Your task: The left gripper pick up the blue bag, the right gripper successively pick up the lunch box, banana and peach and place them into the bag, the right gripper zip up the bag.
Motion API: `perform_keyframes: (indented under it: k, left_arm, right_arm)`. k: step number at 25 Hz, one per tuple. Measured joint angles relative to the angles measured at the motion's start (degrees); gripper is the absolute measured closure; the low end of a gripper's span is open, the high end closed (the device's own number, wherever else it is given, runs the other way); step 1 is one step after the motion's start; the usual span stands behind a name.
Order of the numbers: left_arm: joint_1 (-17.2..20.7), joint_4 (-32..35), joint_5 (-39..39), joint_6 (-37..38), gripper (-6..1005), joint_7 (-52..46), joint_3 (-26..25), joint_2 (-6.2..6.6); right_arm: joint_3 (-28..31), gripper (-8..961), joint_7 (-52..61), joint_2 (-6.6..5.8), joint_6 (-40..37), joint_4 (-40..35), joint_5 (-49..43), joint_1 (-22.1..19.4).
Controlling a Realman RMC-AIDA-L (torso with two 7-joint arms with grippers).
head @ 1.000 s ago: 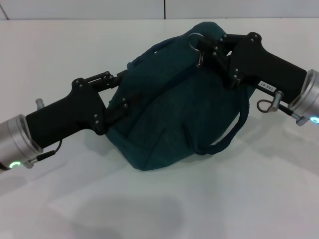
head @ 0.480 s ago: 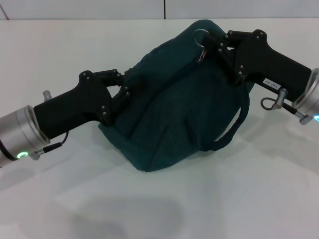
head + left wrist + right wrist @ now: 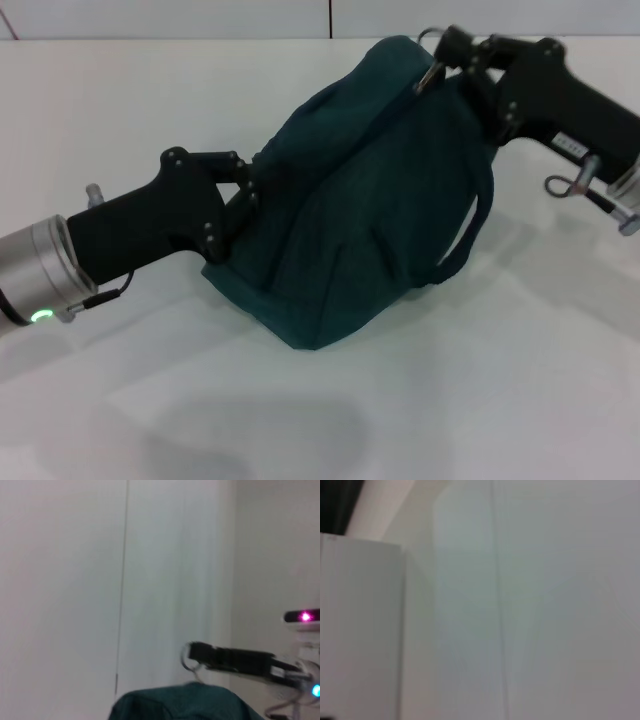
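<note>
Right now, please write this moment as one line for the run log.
stage: zipping bag | left claw: shut on blue bag side | right claw: at bag top, shut on zipper pull ring | lunch box, banana, peach: not visible

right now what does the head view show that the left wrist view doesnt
Only the head view shows the left gripper pinching the bag's left side, the carry strap and the white table. Only the left wrist view shows a pink light. Both show the blue bag and the right gripper at the zipper ring on top.
</note>
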Motion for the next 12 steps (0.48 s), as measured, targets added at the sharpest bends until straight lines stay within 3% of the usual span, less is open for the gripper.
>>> perform_keyframes:
  k: [7,12]
  left_arm:
    - [0.6,0.4,1.9,0.3,942,0.9,0.1,0.03]
    - [0.8,0.4,2.4,0.4,941,1.1,0.1,0.19]
  right_arm:
    - [5.0,945,1.6,-0.11,0.6,2.9,0.3,0.2]
    - [6.3,945,1.6,-0.13,5.1,3.5,0.6,0.5]
